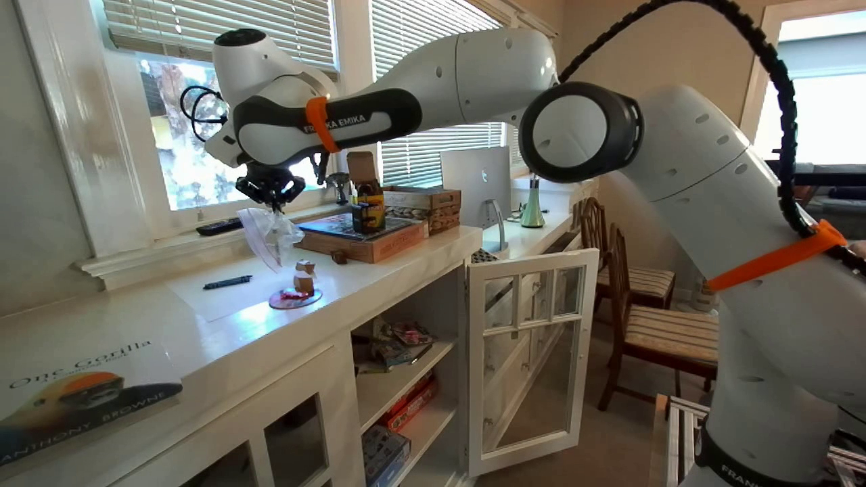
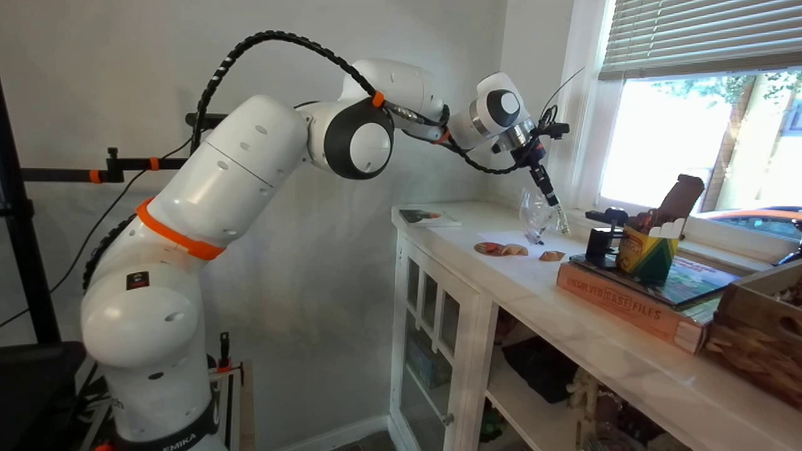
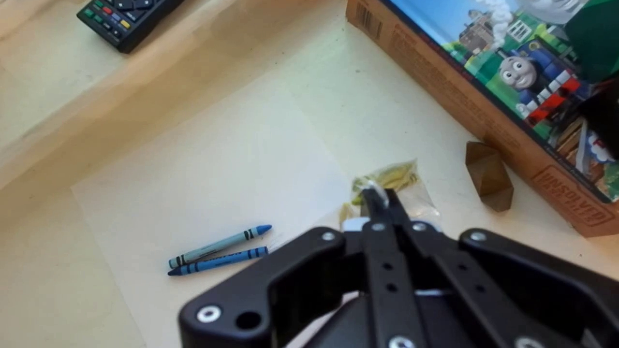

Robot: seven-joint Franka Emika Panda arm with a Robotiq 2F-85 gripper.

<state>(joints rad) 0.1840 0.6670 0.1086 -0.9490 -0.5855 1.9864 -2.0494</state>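
My gripper (image 3: 379, 195) is shut on the top of a clear plastic bag (image 3: 397, 178), with a fold of film pinched at the fingertips. Yellowish-green patches show in the bag in the wrist view. Below the gripper, the bag (image 1: 265, 237) hangs over the white counter; whether its bottom touches cannot be told. A shiny round disc (image 1: 287, 302) with small brown faceted pieces (image 1: 304, 276) lies near the counter's front edge. Another brown faceted piece (image 3: 488, 176) lies beside the orange box. Two blue crayons (image 3: 220, 246) rest on a white paper sheet (image 3: 227, 159).
The orange box (image 2: 626, 307) carries a picture-covered puzzle or book, a crayon box (image 2: 648, 250) and a black object. A wooden crate (image 2: 758, 332) stands beside it. A remote (image 3: 125, 21) lies on the sill. A book (image 1: 88, 399) and an open cabinet door (image 1: 477, 365) are also there.
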